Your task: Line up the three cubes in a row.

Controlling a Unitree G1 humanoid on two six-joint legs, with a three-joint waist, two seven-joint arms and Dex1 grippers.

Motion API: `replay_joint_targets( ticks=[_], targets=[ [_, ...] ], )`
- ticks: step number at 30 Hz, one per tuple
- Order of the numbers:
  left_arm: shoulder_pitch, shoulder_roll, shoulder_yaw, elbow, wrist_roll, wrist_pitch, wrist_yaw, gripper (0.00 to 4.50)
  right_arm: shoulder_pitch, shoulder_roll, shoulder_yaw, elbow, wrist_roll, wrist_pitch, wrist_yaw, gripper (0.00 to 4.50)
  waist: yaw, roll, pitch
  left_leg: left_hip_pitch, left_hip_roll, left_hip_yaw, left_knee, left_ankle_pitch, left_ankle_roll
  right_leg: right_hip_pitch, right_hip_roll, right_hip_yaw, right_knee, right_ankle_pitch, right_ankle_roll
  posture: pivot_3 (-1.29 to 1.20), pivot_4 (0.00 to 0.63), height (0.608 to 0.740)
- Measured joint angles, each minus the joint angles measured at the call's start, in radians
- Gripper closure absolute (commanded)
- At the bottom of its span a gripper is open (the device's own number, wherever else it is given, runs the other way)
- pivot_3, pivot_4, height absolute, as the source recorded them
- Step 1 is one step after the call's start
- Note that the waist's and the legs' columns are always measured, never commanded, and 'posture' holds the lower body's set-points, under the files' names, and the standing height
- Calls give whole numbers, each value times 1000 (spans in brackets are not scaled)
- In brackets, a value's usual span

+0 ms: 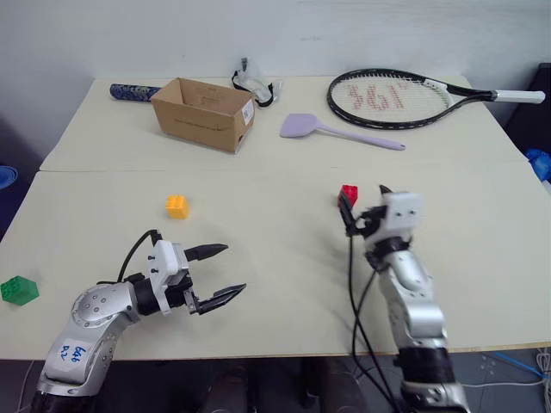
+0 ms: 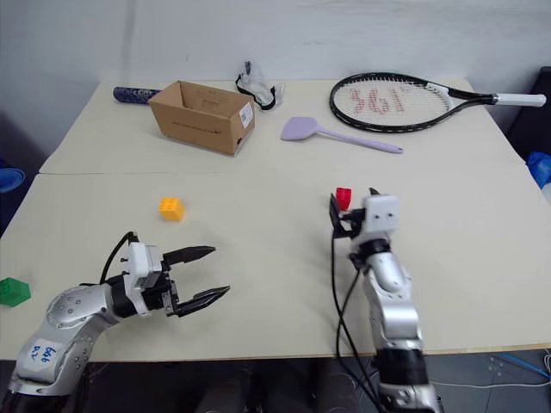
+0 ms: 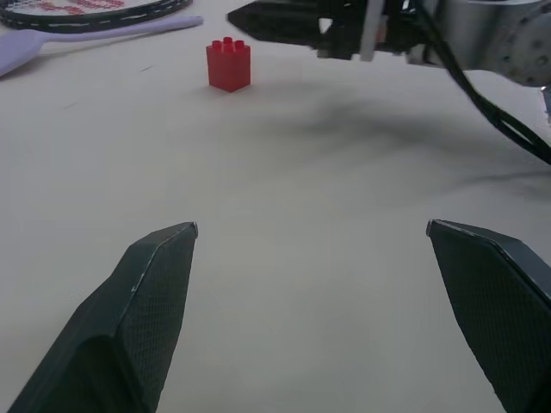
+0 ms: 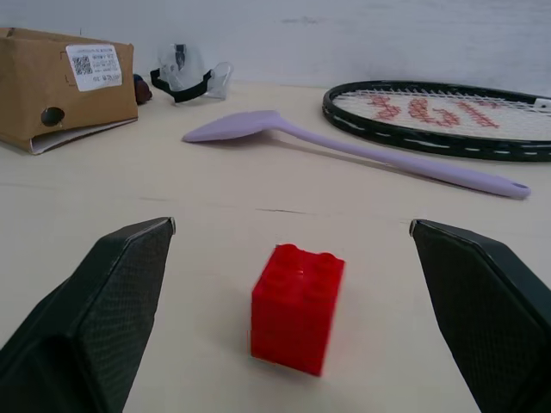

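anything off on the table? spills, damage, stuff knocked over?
Nothing spilled or broken. The cardboard box stands upright. The red cube, orange cube and green cube stand upright but scattered, the green one near the table's left edge.

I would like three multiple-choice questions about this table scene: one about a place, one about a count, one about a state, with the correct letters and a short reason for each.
1. Where is the red cube?
A. inside the cardboard box
B. on the table, in front of the right gripper, between its fingers
C. on the racket

2. How many cubes stand on the table?
A. two
B. three
C. five

3. What is the state of the left gripper?
A. open, holding nothing
B. shut on the green cube
C. shut on the spatula

Answers:
1 B: the right wrist view shows the cube standing on the table in the gap between the two fingers, apart from both.
2 B: red, yellow-orange cube and green cube.
3 A: its fingers are spread over bare table.
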Motion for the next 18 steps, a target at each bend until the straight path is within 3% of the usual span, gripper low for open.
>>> replay_joint_targets(
  ticks=[5,8,15,16,18],
  targets=[
    [5,0,4,-1,10,9,22,8,-75,32,-5,172,-53,-81,-101,0,-2,0,0,-1,0,0,0,0,0,0,0,0,0,0,0,0,150,740],
    [30,2,9,-16,10,11,27,0,-126,55,-12,256,-50,-97,-129,646,-8,0,0,0,0,0,0,0,0,0,0,0,0,0,0,0,150,740],
    [52,7,34,-45,10,18,44,0,-145,81,-7,286,-37,-122,-123,2888,-9,0,0,-1,1,0,0,0,0,0,1,0,0,0,0,0,150,740],
    [55,7,36,-48,10,19,48,0,-140,80,-6,278,-30,-121,-109,3115,-9,0,0,-1,1,0,0,0,0,0,1,0,0,0,0,0,150,740],
    [65,7,36,-54,10,21,51,0,-123,76,-5,256,-18,-113,-78,3112,-8,0,0,-1,1,0,0,0,0,0,1,0,0,0,0,0,150,740]
  ],
)
